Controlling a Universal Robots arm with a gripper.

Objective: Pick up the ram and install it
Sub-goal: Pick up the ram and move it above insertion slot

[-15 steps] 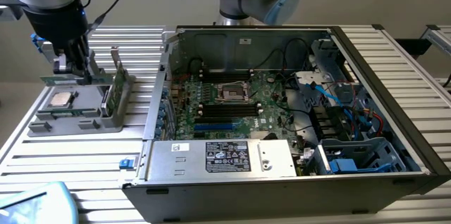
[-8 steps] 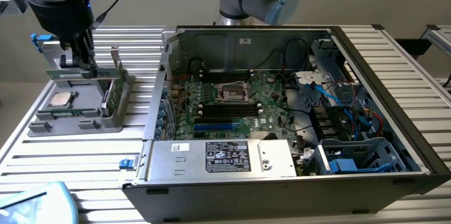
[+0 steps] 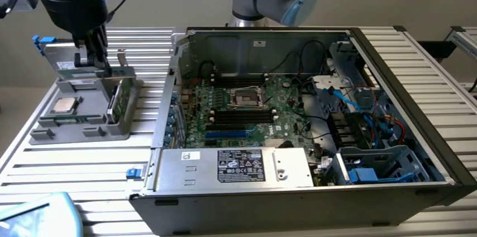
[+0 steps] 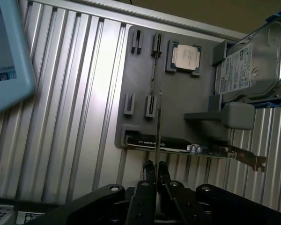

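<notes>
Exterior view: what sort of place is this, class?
Probably a robotics lab bench for computer assembly: an open computer case lies on a slatted metal table, a grey parts holder sits beside it, and the arm's tool grips the ram.

The gripper (image 4: 156, 169) is clamped on the ram (image 4: 158, 126), which is seen edge-on and sticks straight out from between the fingertips. Beyond the tips a grey tray (image 4: 178, 96) on a slatted table (image 4: 75, 117) holds a card (image 4: 201, 150) nearest the fingers. A processor (image 4: 186, 57) and a drive (image 4: 250, 65) lie farther out.
</notes>
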